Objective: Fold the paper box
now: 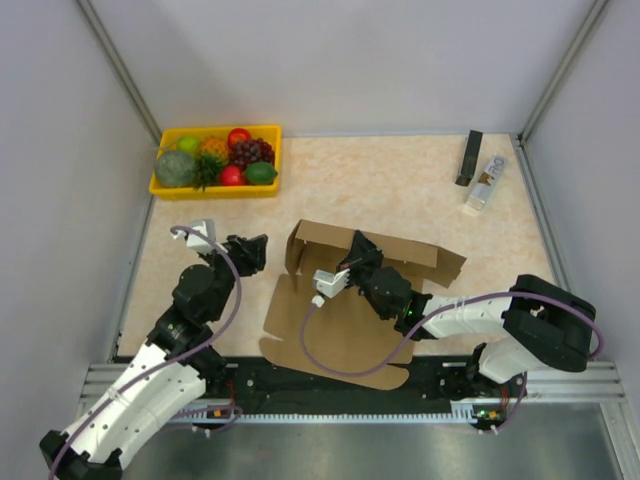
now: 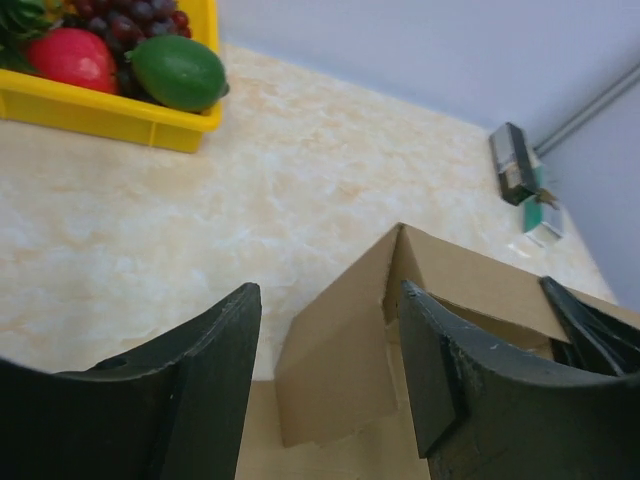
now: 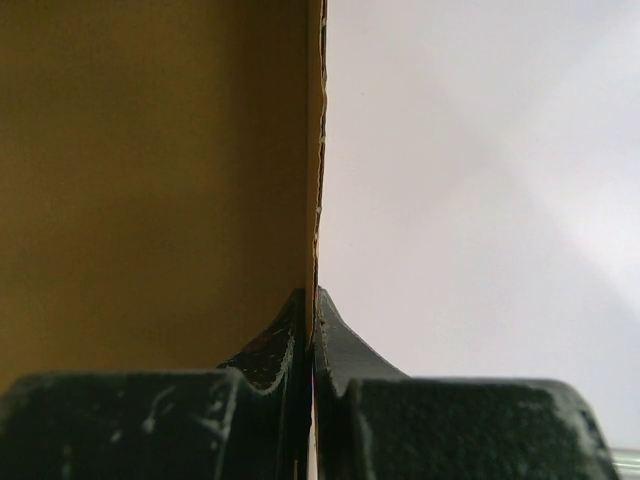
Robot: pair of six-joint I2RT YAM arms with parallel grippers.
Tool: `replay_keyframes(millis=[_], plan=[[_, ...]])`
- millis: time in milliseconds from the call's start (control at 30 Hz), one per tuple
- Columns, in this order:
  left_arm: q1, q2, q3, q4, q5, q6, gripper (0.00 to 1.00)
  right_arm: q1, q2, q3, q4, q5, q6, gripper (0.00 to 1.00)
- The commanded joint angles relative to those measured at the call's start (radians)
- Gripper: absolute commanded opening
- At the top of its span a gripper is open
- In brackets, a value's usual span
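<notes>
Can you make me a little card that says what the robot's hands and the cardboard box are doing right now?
Box: brown paper box, partly folded, back wall raised
Left arm: left gripper open, at the box's left corner flap, holding nothing
Right arm: right gripper shut on the edge of a box wall
Fruit: yellow fruit tray at the far left, apart from the box

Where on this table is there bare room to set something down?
Bare: far middle, between tray and black bar; also right of the box. Crowded: near middle, where box and right claw sit.
</notes>
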Motion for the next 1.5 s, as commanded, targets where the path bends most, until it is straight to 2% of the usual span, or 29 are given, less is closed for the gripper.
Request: replay_keyframes(millis=[0, 33, 100, 233, 267, 400, 500, 633, 833, 1067, 1233, 1333, 1467], plan=[[-0.001, 0.165, 0.092, -0.127, -0.086, -0.019, 0.63, 0.017, -0.011, -0.014, -0.057, -0.049, 0.047, 0.00], [-0.001, 0.231, 0.097, -0.105, -0.052, -0.007, 0.64, 0.017, -0.013, -0.013, -0.064, -0.049, 0.048, 0.00], [-0.001, 0.303, 0.098, -0.062, 0.092, 0.111, 0.63, 0.015, -0.009, -0.011, -0.068, -0.049, 0.048, 0.00], [-0.002, 0.322, 0.057, 0.007, 0.148, 0.152, 0.57, 0.015, -0.008, -0.007, -0.073, -0.053, 0.050, 0.00], [-0.002, 0.323, 0.022, 0.082, 0.151, 0.166, 0.56, 0.015, -0.008, -0.005, -0.076, -0.055, 0.051, 0.00], [-0.002, 0.357, -0.044, 0.182, 0.186, 0.180, 0.51, 0.018, 0.003, -0.008, -0.090, -0.051, 0.042, 0.00], [-0.002, 0.369, -0.098, 0.297, 0.256, 0.205, 0.51, 0.028, 0.006, -0.020, -0.077, -0.035, 0.030, 0.00], [-0.002, 0.370, -0.107, 0.351, 0.316, 0.240, 0.54, 0.040, 0.004, -0.027, -0.090, -0.030, 0.034, 0.00], [-0.004, 0.417, -0.155, 0.530, 0.260, 0.277, 0.54, 0.047, -0.008, -0.022, -0.108, -0.031, 0.048, 0.00], [-0.014, 0.534, -0.104, 0.642, 0.270, 0.330, 0.52, 0.049, -0.023, -0.005, -0.136, -0.044, 0.051, 0.00], [-0.017, 0.525, -0.127, 0.681, 0.264, 0.366, 0.47, 0.058, -0.005, -0.014, -0.142, -0.034, 0.031, 0.00], [-0.017, 0.498, -0.171, 0.733, 0.290, 0.366, 0.51, 0.060, 0.003, -0.014, -0.154, -0.029, 0.038, 0.00], [-0.017, 0.488, -0.172, 0.730, 0.283, 0.346, 0.53, 0.075, 0.018, -0.013, -0.197, -0.024, 0.045, 0.00]])
